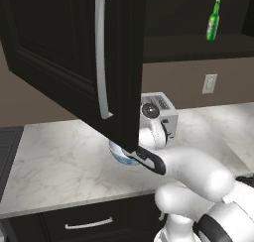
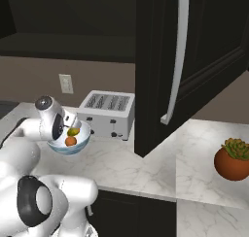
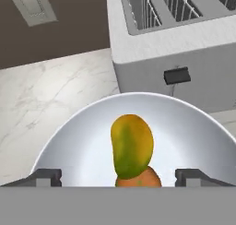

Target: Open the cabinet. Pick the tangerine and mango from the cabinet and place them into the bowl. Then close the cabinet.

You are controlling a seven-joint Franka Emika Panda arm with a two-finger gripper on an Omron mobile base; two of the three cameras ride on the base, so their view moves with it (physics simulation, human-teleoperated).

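The pale bowl [image 3: 78, 145] stands on the counter in front of the toaster. Inside it the yellow-green mango [image 3: 131, 143] leans on the orange tangerine [image 3: 140, 179]. My gripper [image 3: 119, 177] hovers just above the bowl, open, its fingertips [image 3: 46, 177] far apart on either side of the fruit and touching neither. From the right base I see the bowl [image 2: 73, 149] holding the mango [image 2: 73, 132] and the tangerine [image 2: 70, 141] beneath my gripper [image 2: 76, 124]. The black cabinet door [image 1: 64, 52] hangs open and hides part of the bowl [image 1: 120, 157] from the left base. The other cabinet door [image 2: 194, 56] is open too.
A silver toaster [image 2: 108, 112] sits right behind the bowl. On the cabinet shelf stands a green bottle [image 1: 213, 21]. A potted plant [image 2: 234, 159] is on the counter at the right. The open doors jut out over the counter at arm height. Below is a drawer [image 1: 89, 223].
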